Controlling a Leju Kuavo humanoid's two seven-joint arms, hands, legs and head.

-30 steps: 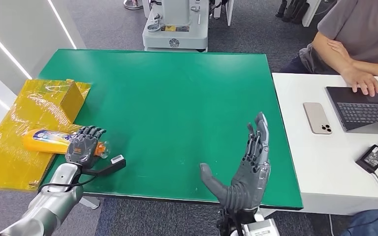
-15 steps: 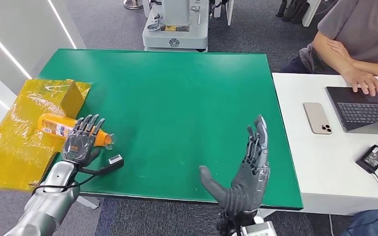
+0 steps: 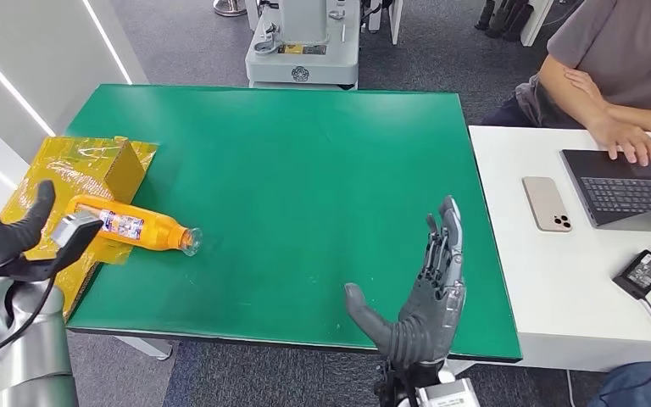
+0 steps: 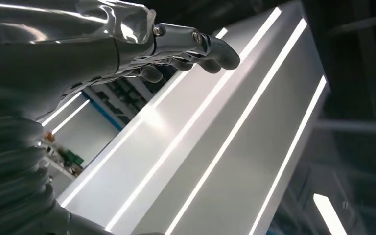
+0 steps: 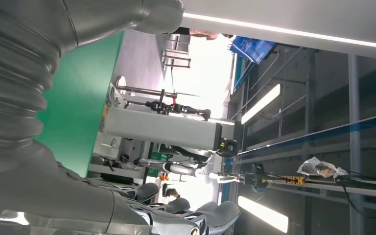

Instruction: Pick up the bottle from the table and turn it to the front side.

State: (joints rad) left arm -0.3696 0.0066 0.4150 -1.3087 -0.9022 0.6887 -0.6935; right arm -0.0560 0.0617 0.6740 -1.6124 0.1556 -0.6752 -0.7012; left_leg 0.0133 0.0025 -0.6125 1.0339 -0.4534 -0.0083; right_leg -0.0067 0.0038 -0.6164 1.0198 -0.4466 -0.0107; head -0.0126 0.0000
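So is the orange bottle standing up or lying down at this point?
Lying down. The orange bottle rests on its side at the green table's left edge, neck toward the middle; neither hand touches it.

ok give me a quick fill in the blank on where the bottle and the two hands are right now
1. The orange bottle lies on its ____, partly on the yellow wrapping.
2. Its neck points out over the ____ table.
3. The left hand holds ____.
4. The right hand is raised with its fingers ____.

Missing words: side; green; nothing; apart
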